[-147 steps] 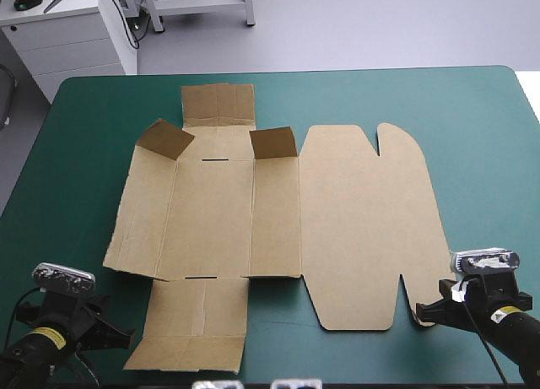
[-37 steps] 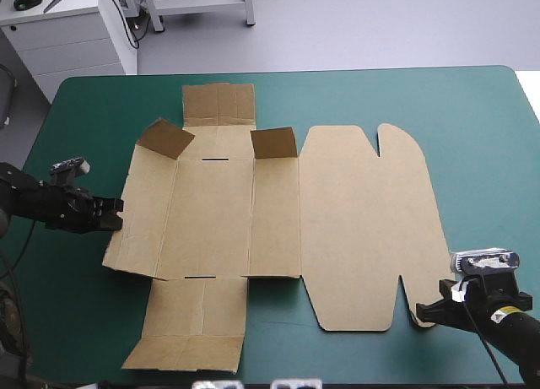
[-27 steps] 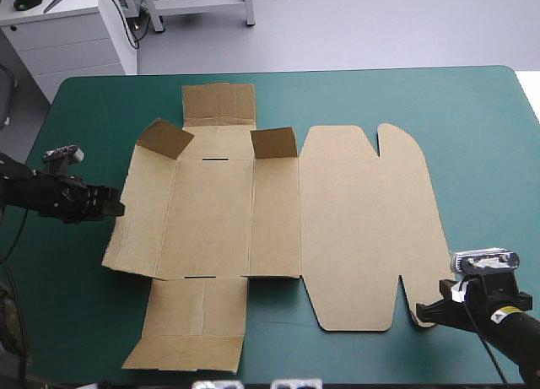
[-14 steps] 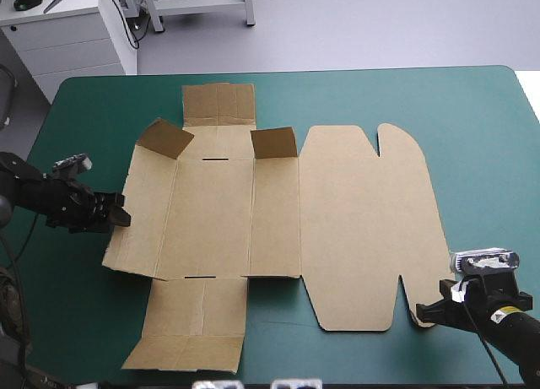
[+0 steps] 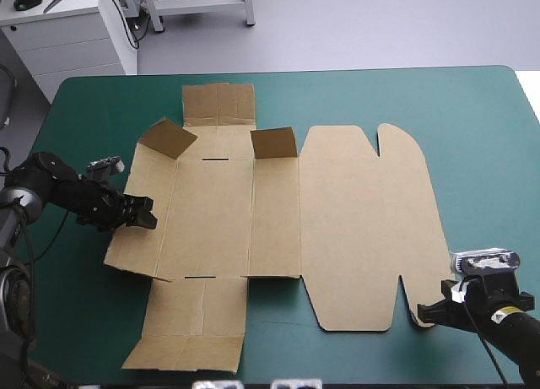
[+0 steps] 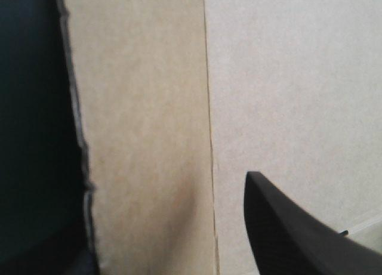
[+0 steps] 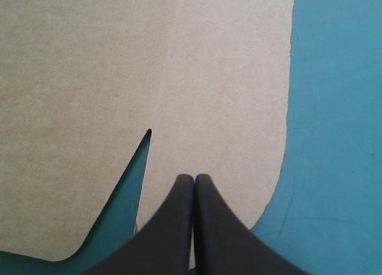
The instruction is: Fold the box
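**Left Side of the Box About to Be Lifted**

The box (image 5: 354,229) was laid flat on the desk (image 5: 481,127), which was covered in teal-green. Only two small flaps (image 5: 272,143) were tipped up, well ahead of the left fingers (image 5: 142,217).

The left fingers were spread apart and held at the box's left side strip (image 6: 143,108). In the left wrist view, the strip was seen between the fingers, and a fold line (image 6: 209,108) ran straight ahead along it. One black finger was seen above the board. The other was almost hidden at the strip's outer edge, so it could not be told if it was slid under the board.

The right fingers (image 7: 187,194) were pressed together into one point, and nothing was pinched. They were held over the rounded tab (image 7: 239,108) at the box's near right corner, with a notch (image 7: 140,150) cut just beside them. It could not be told if the board was touched.

The task was judged to be at its very start, since no wall was raised yet. The step in hand looked like getting hold of the left strip. Next, the left fingers would need to be closed on the strip's edge. Then the strip would need to be turned up along the fold line until it stood straight. A slow lift was called for, because the thin board could be slid across the desk. It could be kept in place if the tab were pressed down by the right fingers.
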Available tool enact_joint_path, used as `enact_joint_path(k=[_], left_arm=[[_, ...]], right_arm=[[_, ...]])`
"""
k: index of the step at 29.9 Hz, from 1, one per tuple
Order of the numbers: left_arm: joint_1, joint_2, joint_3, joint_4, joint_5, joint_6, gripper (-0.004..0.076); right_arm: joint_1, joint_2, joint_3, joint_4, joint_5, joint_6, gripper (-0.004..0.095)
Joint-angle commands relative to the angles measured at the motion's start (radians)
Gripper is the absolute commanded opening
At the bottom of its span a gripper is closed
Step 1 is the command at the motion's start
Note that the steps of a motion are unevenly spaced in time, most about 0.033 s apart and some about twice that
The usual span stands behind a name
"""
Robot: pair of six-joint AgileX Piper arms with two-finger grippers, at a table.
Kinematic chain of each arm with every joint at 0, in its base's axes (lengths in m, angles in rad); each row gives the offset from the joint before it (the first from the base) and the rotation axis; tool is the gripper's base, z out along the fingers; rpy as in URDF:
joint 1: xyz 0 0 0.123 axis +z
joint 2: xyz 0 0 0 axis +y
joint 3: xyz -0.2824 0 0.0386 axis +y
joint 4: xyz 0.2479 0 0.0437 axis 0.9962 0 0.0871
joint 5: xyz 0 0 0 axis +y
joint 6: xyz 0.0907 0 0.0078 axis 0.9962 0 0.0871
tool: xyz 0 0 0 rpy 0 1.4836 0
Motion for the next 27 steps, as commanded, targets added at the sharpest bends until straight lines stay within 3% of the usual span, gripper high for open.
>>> enact_joint_path(k=[1, 6, 9, 14, 15, 16, 27], left_arm=[[-0.006, -0.023, -0.012, -0.048, 0.009, -0.015, 0.039], [-0.006, -0.007, 0.012, -0.048, 0.018, -0.015, 0.0388], [-0.006, -0.006, 0.012, -0.042, 0.019, -0.015, 0.0342], [-0.006, -0.006, 0.012, -0.045, 0.021, -0.017, 0.0095], [-0.006, -0.006, 0.012, -0.04, 0.021, -0.017, 0.0015], [-0.006, -0.006, 0.012, -0.035, 0.017, -0.017, -0.0005], [-0.015, -0.042, -0.137, -0.014, 0.017, 0.035, -0.0008]], right_arm=[[0.001, 0.002, -0.026, 0.01, -0.044, -0.007, -0.0019], [0.001, 0.002, -0.026, 0.01, -0.044, -0.007, -0.0019], [0.001, 0.002, -0.026, 0.01, -0.044, -0.007, -0.0019], [0.001, 0.002, -0.026, 0.01, -0.044, -0.007, -0.0019], [0.001, 0.002, -0.026, 0.01, -0.044, -0.007, -0.0019], [0.001, 0.002, -0.026, 0.01, -0.044, -0.007, -0.0019], [0.001, 0.002, -0.026, 0.01, -0.044, -0.007, -0.0019]])
